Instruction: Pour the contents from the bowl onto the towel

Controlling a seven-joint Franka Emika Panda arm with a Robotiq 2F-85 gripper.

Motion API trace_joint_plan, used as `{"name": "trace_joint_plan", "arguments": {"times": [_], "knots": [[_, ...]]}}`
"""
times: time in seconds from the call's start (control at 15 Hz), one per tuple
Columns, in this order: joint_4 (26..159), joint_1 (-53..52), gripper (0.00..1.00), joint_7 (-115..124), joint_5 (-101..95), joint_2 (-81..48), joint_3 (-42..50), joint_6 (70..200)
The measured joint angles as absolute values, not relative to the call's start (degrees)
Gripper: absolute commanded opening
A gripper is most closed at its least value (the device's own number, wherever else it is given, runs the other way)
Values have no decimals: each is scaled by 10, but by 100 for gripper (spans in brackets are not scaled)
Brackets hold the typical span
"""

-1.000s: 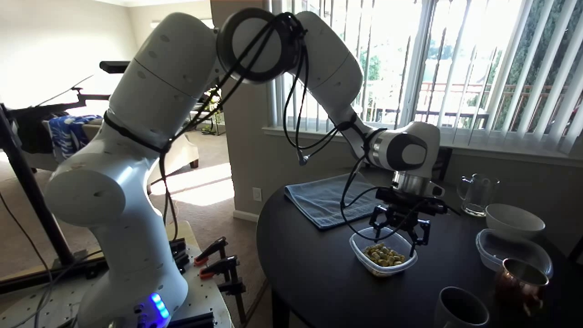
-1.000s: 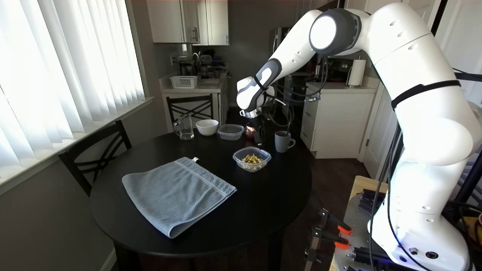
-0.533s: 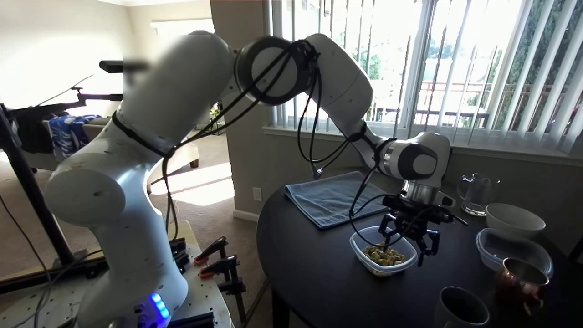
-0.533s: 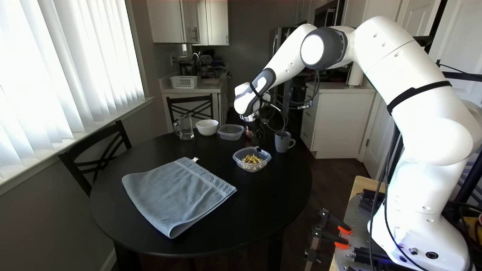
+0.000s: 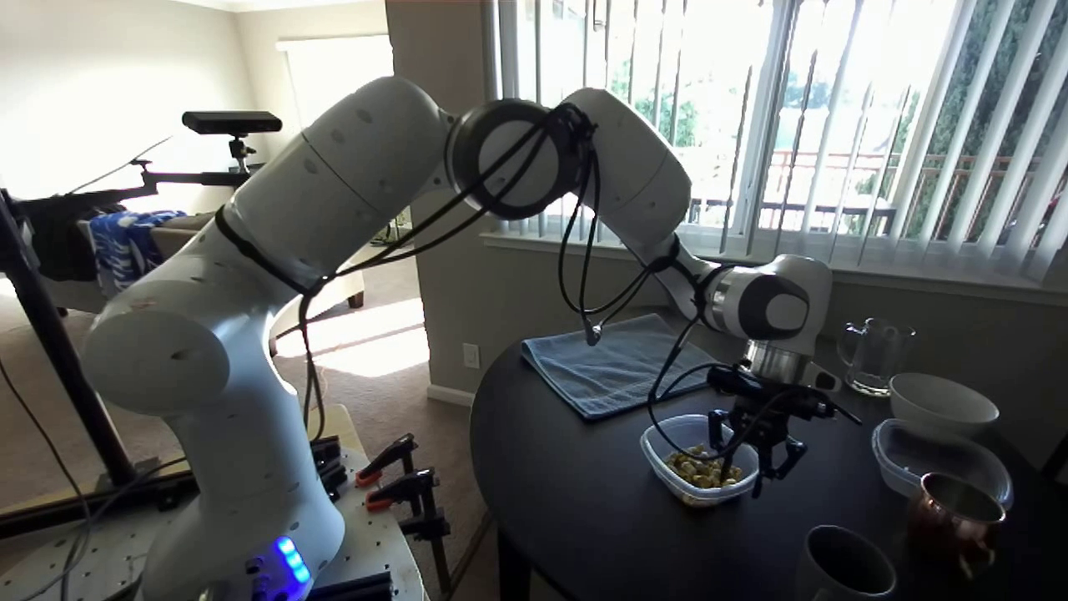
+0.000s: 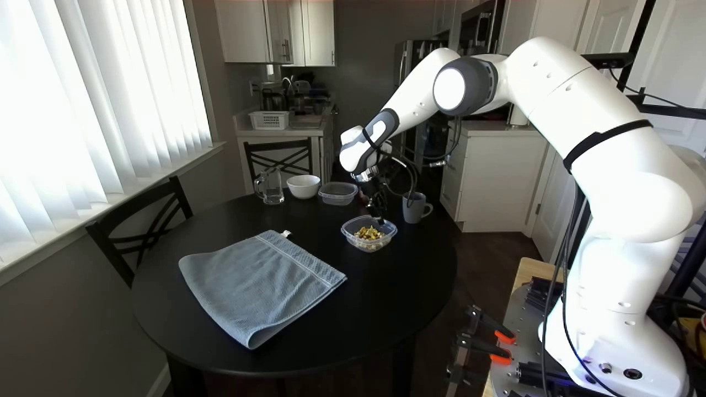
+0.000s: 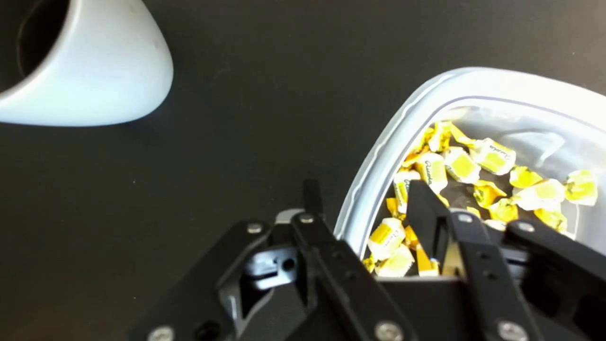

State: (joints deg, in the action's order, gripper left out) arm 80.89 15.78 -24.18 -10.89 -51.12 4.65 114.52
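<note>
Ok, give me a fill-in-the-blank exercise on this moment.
1. The jaws stand ____, the rim of the bowl between them in the wrist view.
2. The candies inside have yellow and ____ wrappers.
3. The towel lies on a round ____.
4. The grey mug points its ____ away from the bowl.
Missing: open; white; table; handle.

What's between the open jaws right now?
The rim of the plastic container crosses that gap in the wrist view, Ricola candies inside; whether the jaws reach below the rim isn't clear.
</note>
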Motion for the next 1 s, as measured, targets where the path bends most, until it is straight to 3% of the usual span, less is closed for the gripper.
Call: {"name": "trace_joint_plan", "arguments": {"times": [0.13,0.33,1.0], "knots": [[795,158,7,-242,-109,-523,47,1140],[776,159,3,-242,-109,-539,48,1133],[739,164,6,-242,-109,-548,48,1098]]}}
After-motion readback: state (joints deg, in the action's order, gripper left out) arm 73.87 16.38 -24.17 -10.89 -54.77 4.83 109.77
